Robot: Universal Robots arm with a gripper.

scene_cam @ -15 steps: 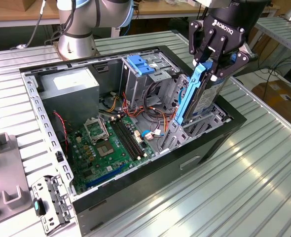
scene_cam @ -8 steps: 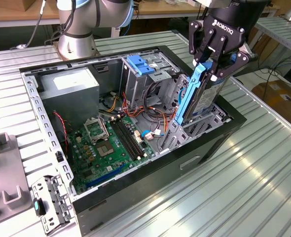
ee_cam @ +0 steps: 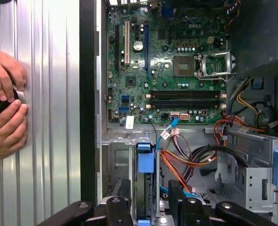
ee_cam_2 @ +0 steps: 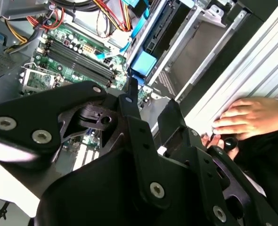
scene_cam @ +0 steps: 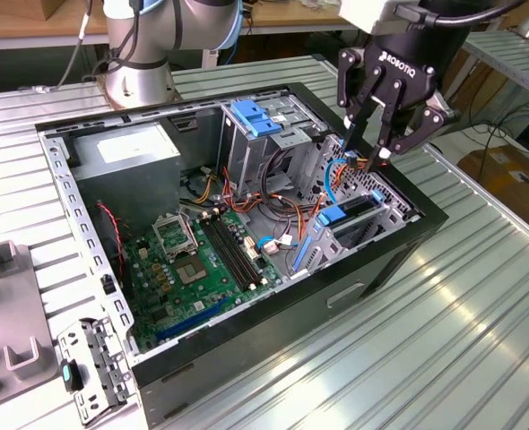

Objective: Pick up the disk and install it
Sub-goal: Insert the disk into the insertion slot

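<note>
Here's the disk (scene_cam: 352,215), standing on edge in the metal cage (scene_cam: 388,199) at the exterior view's right end of the case (scene_cam: 247,354). It's a dark flat slab with a glossy blue plastic rail. The black fingers (scene_cam: 349,121) hang just above it, spread apart and gripping nothing. Watch the loose orange and blue cables (scene_cam: 329,184) beside the slot: they could snag a finger. A tilted push could jam the rails against thin perforated steel. A person's hands (ee_cam: 4,108) rest on the ribbed aluminium counter (scene_cam: 480,296), near the case.
</note>
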